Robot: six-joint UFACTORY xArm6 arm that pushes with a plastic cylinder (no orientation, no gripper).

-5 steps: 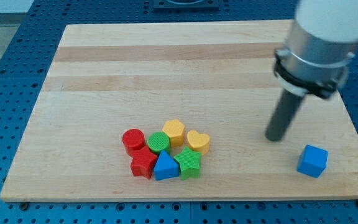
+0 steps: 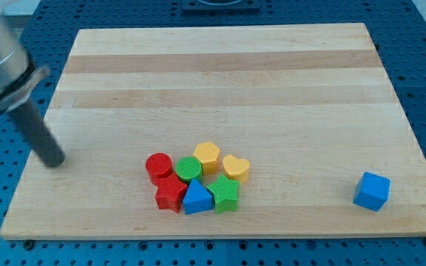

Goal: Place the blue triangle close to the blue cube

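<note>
The blue triangle point(image 2: 197, 198) lies at the bottom of a tight cluster of blocks near the board's lower middle. The blue cube point(image 2: 372, 191) stands alone at the lower right of the board. My tip point(image 2: 52, 162) is at the board's left side, well left of the cluster and far from the blue cube. The rod slants up to the view's upper left.
Around the blue triangle are a red star-like block point(image 2: 171, 194), a red cylinder point(image 2: 158, 166), a green cylinder point(image 2: 188, 169), a green star point(image 2: 225, 193), a yellow hexagon point(image 2: 207, 155) and a yellow heart point(image 2: 236, 168). The wooden board point(image 2: 220, 74) lies on a blue perforated table.
The rod has swept from the board's right side, near the blue cube, across to its left edge. No block has moved.
</note>
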